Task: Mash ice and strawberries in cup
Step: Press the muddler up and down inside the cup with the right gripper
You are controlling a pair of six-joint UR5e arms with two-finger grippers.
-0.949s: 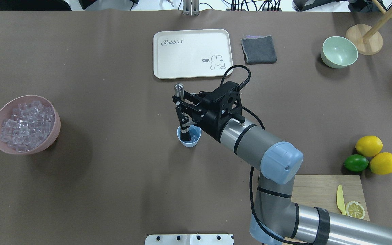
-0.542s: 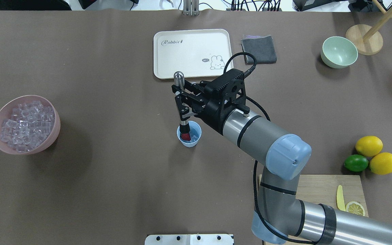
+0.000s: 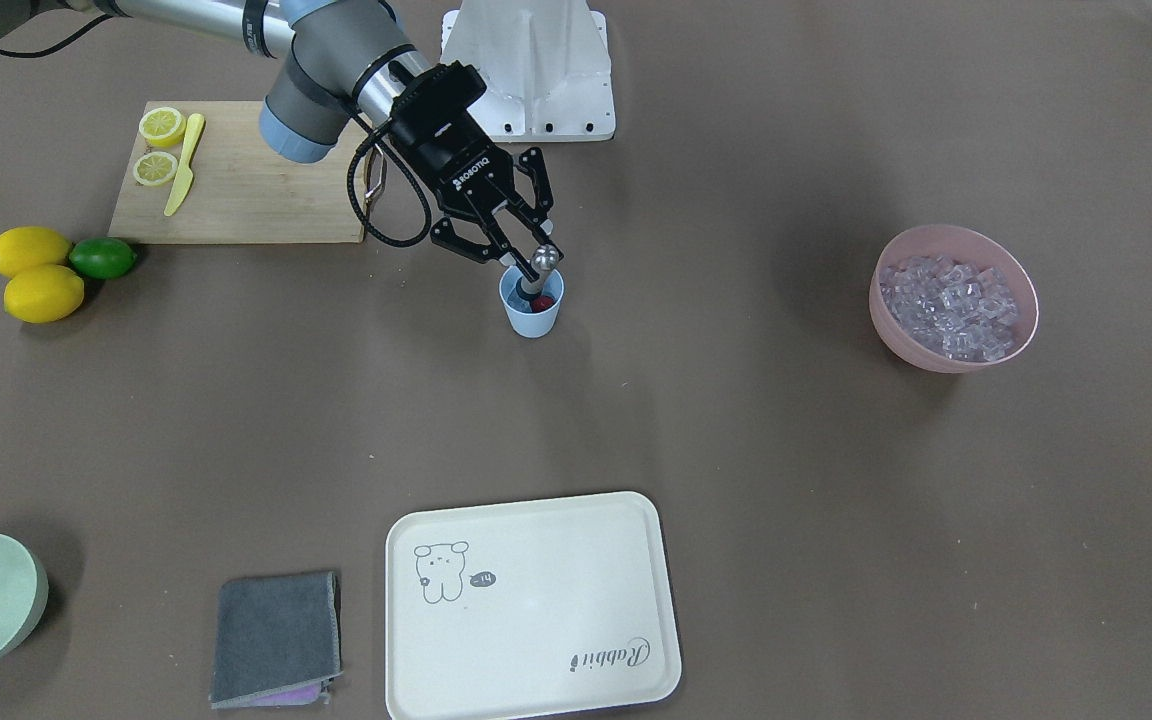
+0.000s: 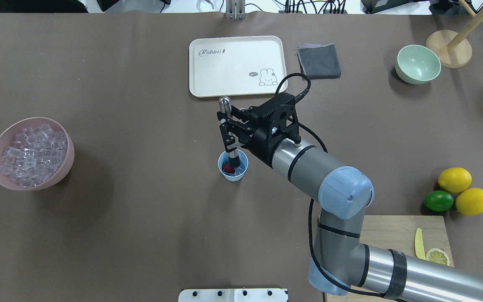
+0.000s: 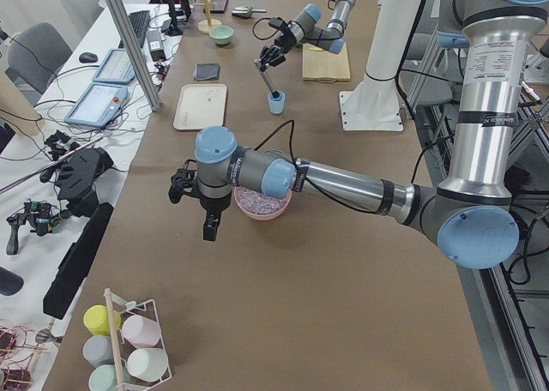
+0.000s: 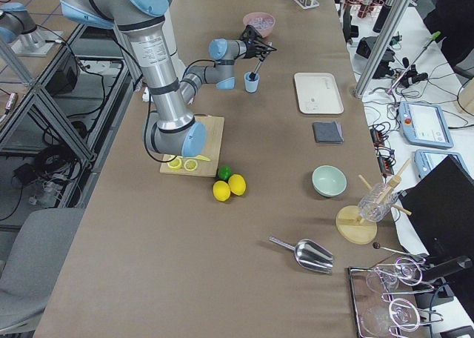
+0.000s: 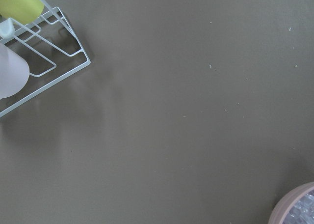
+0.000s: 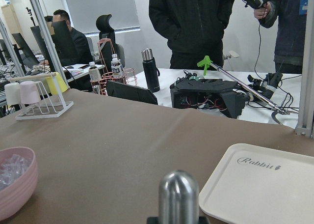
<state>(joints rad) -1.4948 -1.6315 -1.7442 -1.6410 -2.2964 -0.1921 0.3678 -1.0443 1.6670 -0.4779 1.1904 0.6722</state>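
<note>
The light-blue cup (image 4: 241,172) stands mid-table, also in the front view (image 3: 533,318). The red strawberry (image 4: 226,168) lies inside it (image 3: 543,303), with a little ice beside it. My right gripper (image 4: 229,134) is shut on a muddler (image 4: 224,102) with a steel shaft and black tip, which is in the cup. The muddler's top shows at the bottom of the right wrist view (image 8: 178,194). More ice (image 4: 32,154) fills the pink bowl (image 4: 68,144) at the left. My left gripper (image 5: 210,228) hangs beside that bowl; I cannot tell if it is open.
A cream tray (image 4: 237,65) and grey cloth (image 4: 319,61) lie beyond the cup. A pale green bowl (image 4: 417,63), two lemons and a lime (image 4: 438,201), and a cutting board (image 4: 392,235) with a yellow knife are at the right. A cup rack (image 7: 44,62) stands near the left arm.
The right gripper lifted the muddler a little, then came back down and slightly right. The strawberry now shows to the left of the muddler's tip.
</note>
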